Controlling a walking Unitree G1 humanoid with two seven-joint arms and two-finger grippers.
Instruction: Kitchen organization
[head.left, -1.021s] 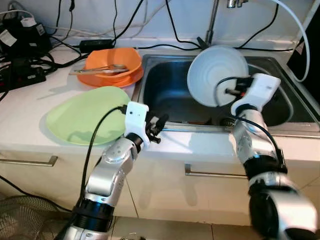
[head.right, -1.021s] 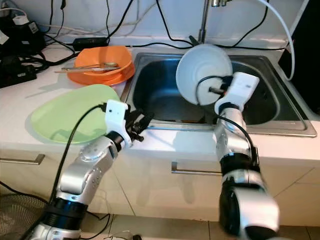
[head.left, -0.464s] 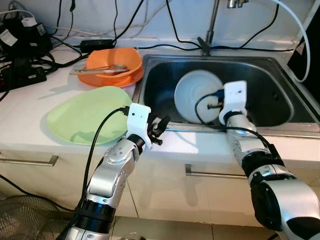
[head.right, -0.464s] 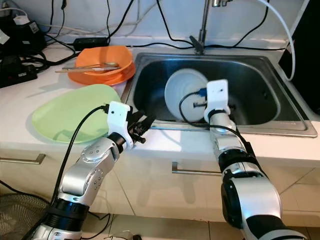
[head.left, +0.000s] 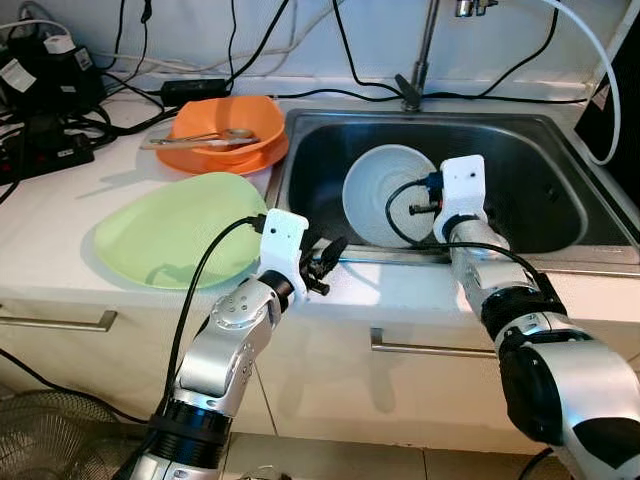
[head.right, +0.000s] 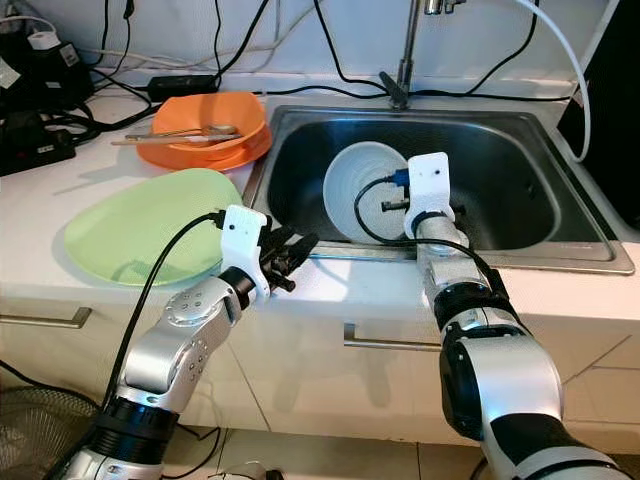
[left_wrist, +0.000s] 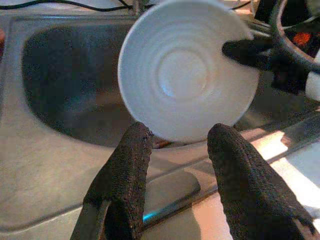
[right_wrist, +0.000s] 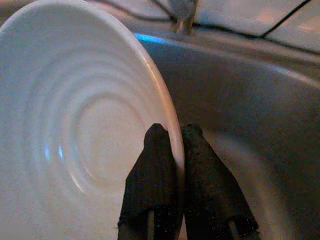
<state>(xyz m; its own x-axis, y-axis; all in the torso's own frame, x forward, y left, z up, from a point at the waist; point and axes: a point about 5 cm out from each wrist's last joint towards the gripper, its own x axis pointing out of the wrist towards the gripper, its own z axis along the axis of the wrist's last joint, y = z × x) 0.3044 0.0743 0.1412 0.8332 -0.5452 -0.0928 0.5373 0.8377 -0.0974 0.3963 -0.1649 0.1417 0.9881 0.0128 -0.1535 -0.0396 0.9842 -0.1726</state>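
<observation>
While left tool (left_wrist: 175, 145) waits agape, empty at bench (head.left: 60, 240) edge, right tool (right_wrist: 177, 145), pinching white bowl (head.left: 390, 195) rim, has lowered it into sink (head.left: 560, 190); release looks next.

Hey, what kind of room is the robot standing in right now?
Most likely a home kitchen: a stainless steel sink with a tap, a white counter holding a flat green plate, and the right gripper pinching a white ribbed bowl.
</observation>
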